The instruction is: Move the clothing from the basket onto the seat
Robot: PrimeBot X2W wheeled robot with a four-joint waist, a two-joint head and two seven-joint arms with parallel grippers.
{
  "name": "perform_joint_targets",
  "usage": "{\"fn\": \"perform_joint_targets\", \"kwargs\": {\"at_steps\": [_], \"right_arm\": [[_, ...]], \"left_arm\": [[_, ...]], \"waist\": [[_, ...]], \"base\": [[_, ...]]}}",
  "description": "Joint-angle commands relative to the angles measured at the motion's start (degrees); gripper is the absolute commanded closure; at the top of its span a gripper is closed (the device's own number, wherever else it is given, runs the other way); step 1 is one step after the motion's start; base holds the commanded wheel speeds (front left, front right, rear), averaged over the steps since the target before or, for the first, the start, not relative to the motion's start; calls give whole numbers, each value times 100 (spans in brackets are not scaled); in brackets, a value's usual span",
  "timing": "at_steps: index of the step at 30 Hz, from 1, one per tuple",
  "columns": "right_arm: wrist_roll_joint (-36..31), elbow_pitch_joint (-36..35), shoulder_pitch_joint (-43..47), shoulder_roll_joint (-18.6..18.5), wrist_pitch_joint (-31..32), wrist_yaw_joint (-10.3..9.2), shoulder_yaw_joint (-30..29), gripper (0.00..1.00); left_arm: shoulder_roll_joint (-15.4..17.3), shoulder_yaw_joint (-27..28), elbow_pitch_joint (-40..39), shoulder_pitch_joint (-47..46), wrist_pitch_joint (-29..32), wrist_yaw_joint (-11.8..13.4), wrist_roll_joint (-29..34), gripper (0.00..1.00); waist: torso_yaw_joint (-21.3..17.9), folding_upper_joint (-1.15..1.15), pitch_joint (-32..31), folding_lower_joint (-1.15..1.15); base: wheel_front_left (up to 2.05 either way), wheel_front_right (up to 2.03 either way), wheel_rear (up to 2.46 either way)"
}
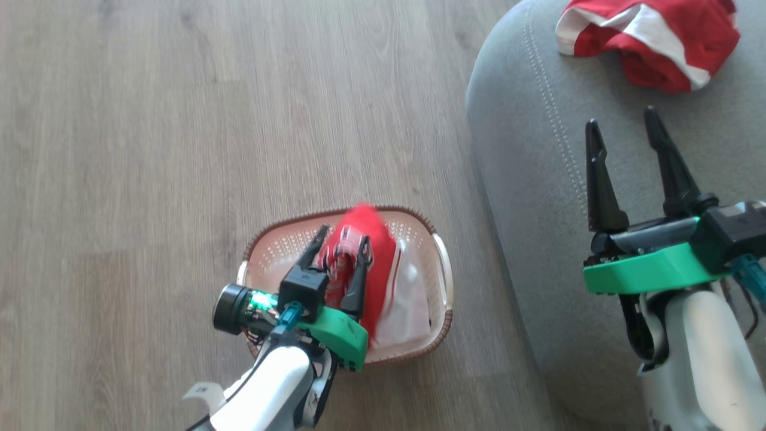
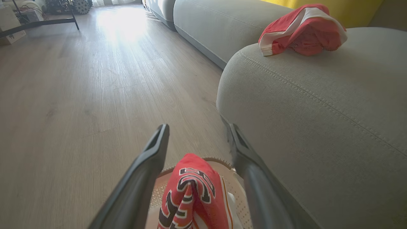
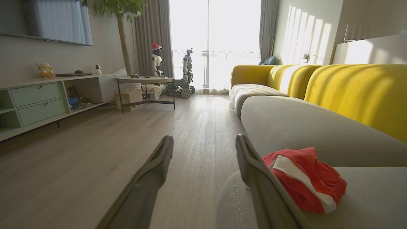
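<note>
Head view: the left gripper stands wide over the basket, the jersey between its fingers. The shorts lie on the sofa; the right gripper hangs wide, empty. Pinch the jersey low, then lift slowly.

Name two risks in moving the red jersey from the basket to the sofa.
The left pincer stands open around the bunched red numbered jersey; it may catch only a fold and drop it.
The red-and-white shorts lie near the rounded edge of the grey fabric sofa; a careless drop might knock them off.
</note>
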Motion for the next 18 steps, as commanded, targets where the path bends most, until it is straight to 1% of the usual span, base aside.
{"fn": "perform_joint_targets", "kwargs": {"at_steps": [1, 18], "right_arm": [[-4, -129, 10, 21, -37, -2, 136, 0], [-102, 126, 583, 21, -37, -2, 17, 0]], "left_arm": [[90, 252, -219, -22, -71, 65, -8, 0], [385, 1022, -875, 807, -71, 186, -111, 0]], "waist": [[-3, -1, -114, 0], [118, -1, -879, 0]], "base": [[0, 0, 0], [0, 0, 0]]}}
